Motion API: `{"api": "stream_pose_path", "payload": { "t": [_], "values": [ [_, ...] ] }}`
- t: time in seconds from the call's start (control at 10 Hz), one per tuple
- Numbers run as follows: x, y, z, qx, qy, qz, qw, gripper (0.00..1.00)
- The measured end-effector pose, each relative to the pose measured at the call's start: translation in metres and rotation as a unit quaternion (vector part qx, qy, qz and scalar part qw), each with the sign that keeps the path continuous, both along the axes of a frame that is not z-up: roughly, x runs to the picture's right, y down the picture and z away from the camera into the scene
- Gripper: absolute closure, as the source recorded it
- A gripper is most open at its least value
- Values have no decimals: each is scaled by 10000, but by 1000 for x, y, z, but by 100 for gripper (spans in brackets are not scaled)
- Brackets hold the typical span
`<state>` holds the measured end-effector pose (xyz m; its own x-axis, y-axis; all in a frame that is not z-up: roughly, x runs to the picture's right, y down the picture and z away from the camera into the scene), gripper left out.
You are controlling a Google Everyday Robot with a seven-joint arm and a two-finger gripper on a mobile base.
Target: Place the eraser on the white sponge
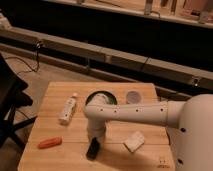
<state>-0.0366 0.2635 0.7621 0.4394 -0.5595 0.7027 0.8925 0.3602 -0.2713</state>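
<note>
Eraser (93,148) is right at the gripper, can't tell if it's gripped or whether it's touching the table (55,95). Sponge (134,141) sits at its 3 o'clock, carrot (50,143) at 9.

Dim room, wooden table (60,95), dark chair (10,100), grey floor (30,75).
</note>
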Motion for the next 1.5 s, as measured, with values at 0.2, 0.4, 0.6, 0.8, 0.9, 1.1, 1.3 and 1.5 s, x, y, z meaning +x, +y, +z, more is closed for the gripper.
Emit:
{"api": "stream_pose_path", "payload": {
  "t": [0.2, 0.4, 0.6, 0.8, 0.9, 1.1, 1.3, 1.5],
  "values": [
    [6, -18, -7, 210, 39, 94, 9997, 100],
    [22, -46, -9, 510, 270, 443, 9974, 100],
    [37, -68, -15, 743, 399, 737, 9937, 100],
    [45, -85, -27, 917, 339, 898, 9912, 90],
    [49, -85, -30, 787, 311, 880, 9925, 93],
    [64, -74, -21, 623, 372, 941, 9929, 100],
    [75, -68, -13, 636, 452, 1096, 9909, 100],
    [82, -78, -23, 657, 517, 1272, 9883, 100]
  ]
}}
